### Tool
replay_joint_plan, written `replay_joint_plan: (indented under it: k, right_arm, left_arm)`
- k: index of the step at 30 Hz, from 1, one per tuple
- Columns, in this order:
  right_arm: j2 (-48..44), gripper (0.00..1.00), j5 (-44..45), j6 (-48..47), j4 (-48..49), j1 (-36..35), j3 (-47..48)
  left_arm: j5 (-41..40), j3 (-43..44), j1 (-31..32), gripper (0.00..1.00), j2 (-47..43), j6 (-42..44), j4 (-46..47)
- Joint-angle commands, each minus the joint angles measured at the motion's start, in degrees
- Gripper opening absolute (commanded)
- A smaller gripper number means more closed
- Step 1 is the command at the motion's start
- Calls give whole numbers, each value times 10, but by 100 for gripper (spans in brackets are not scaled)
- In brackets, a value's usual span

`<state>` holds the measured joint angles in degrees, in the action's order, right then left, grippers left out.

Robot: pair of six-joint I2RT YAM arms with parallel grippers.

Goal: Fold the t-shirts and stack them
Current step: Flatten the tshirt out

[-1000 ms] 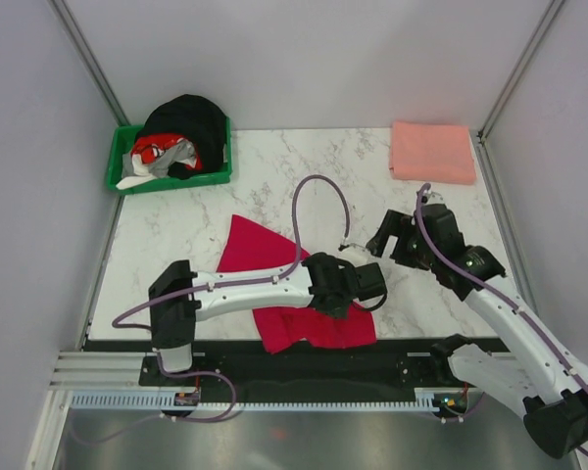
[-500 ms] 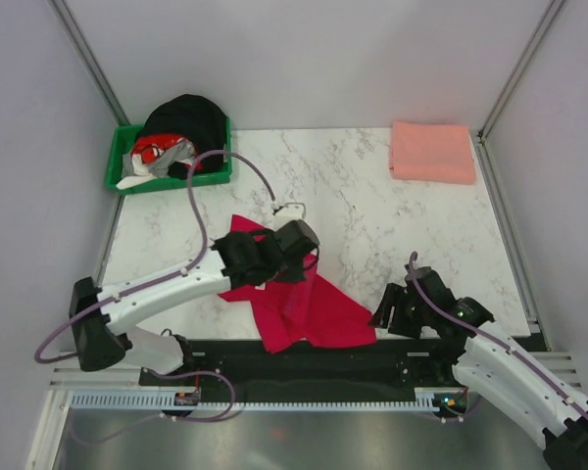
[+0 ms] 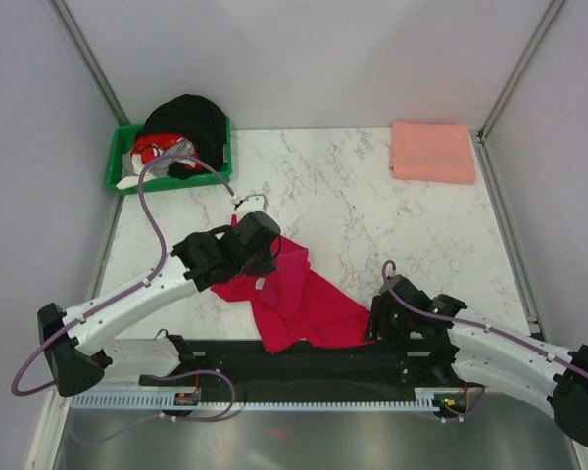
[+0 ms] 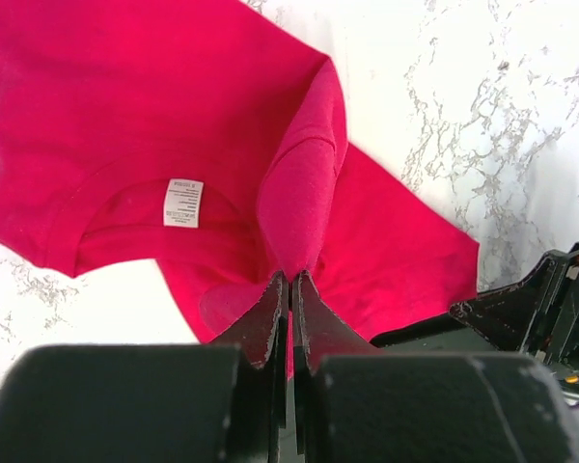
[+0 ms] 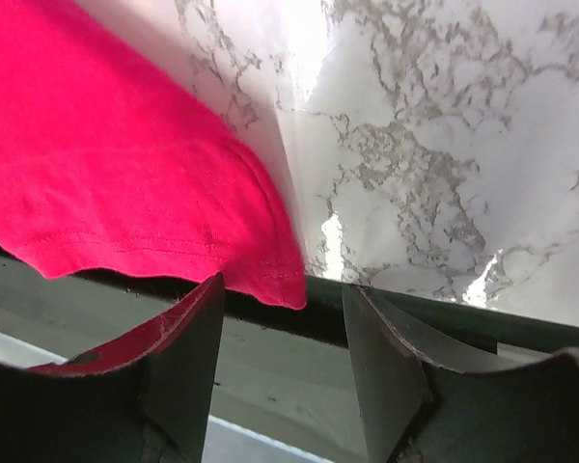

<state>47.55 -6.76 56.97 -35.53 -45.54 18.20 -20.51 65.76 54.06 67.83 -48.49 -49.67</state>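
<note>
Left wrist, L pincer (image 4: 289, 280) pinching red tee (image 4: 96, 96)

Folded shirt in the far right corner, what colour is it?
The shirt is salmon pink; top view.

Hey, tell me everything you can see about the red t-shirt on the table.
The red t-shirt is vivid crimson soft cloth, unfolded and rumpled, lying on the marble table near its near edge. A white label shows inside the collar. The left pincer is shut on a raised fold; its stitched hem corner sits before the open right pincer.
</note>
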Motion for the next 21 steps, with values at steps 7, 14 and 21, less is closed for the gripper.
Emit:
replay_joint_plan:
  k: [7, 14, 21]
  right_arm:
    - [22, 43, 64, 9, 57, -3, 25]
    - [38, 0, 125, -42, 9, -2, 181]
    - [119, 0, 296, -184, -224, 48, 558]
  left_arm:
    - [4, -12, -12, 2, -25, 29, 2]
    - [-21, 59, -29, 2, -50, 54, -48]
    - [-107, 305, -51, 2, -39, 201, -134]
